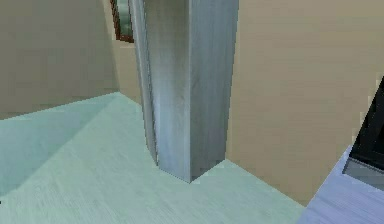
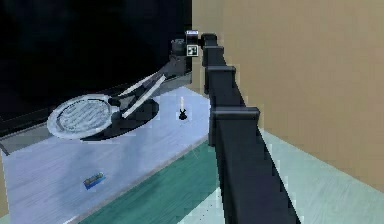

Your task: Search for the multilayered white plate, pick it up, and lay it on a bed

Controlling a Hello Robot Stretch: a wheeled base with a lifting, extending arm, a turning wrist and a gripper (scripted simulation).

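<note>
Grey-blue worktop [image 2: 60, 175], beige walls [image 1: 300, 80], pale floor [image 1: 90, 170]. Arm side view — fingers [image 2: 150, 85] holding the white plate [image 2: 82, 115] clear above it. Forward view — grey pillar [image 1: 190, 80].

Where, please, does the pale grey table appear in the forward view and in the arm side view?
Forward view: the table cuts in at the bottom right corner.
Arm side view: the table spans the lower left, with the round white plate higher in the picture.
Shared landmark: the beige wall that rises beyond the table in both.
</note>
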